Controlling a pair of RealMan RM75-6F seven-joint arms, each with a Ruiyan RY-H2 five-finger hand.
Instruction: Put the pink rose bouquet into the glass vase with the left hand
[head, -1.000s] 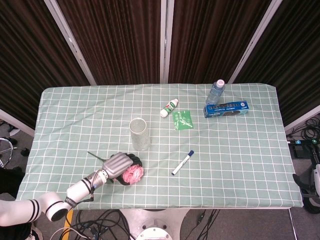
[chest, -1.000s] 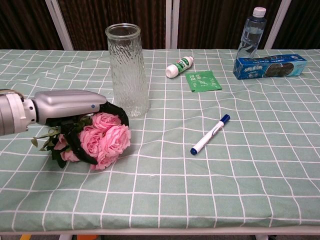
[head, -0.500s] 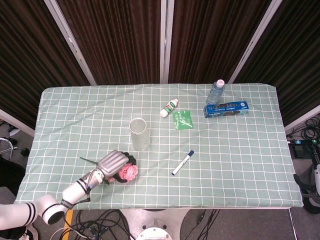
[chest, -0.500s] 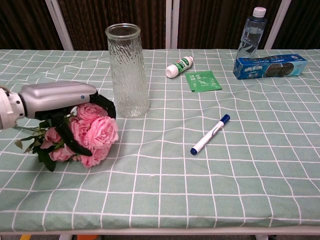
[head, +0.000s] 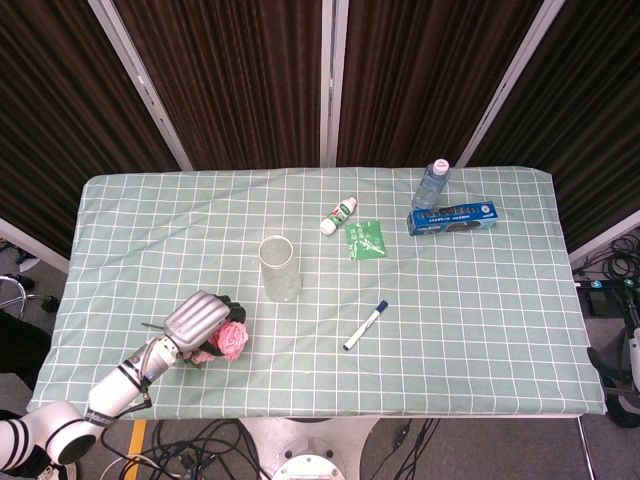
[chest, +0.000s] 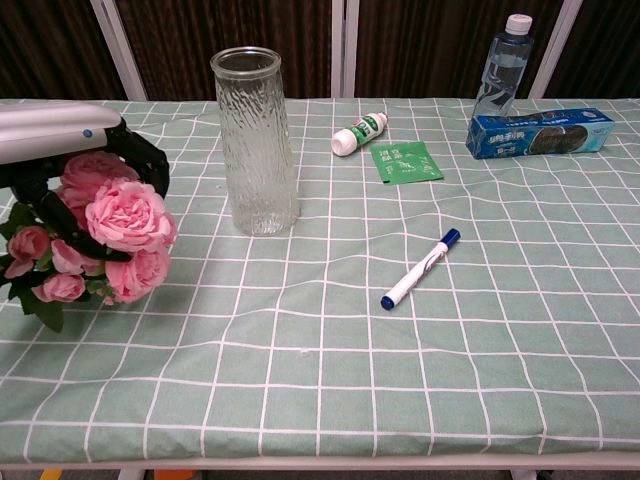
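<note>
Pink blooms of the rose bouquet (chest: 105, 235) sit inside the grasp of the left hand (head: 197, 317), whose dark fingers (chest: 140, 160) wrap over and around the flower heads; the hand is clamped on the bouquet. In the chest view the bouquet appears raised off the desk (chest: 400, 380), to the left of the glass vase (chest: 256, 140) and apart from it (green leaves hang below the blooms at the frame's left edge). In the head view the bouquet lies left of and nearer the robot than the vase (head: 280, 267).

The glass vase stands upright on the green checked cloth, with nothing inside it.

Relative to the vase:
- A blue-capped marker pen (chest: 420, 268) lies to the right and nearer the robot.
- A small white bottle with a green label (chest: 360, 133) lies on its side to the right and farther back.
- A green sachet (chest: 405, 163) lies just beside that bottle.
- A blue box (chest: 540, 133) lies far to the right.
- A clear water bottle (chest: 502, 68) stands upright just behind the box.

The right hand is not visible in the chest view but shows at the right edge of the head view.
</note>
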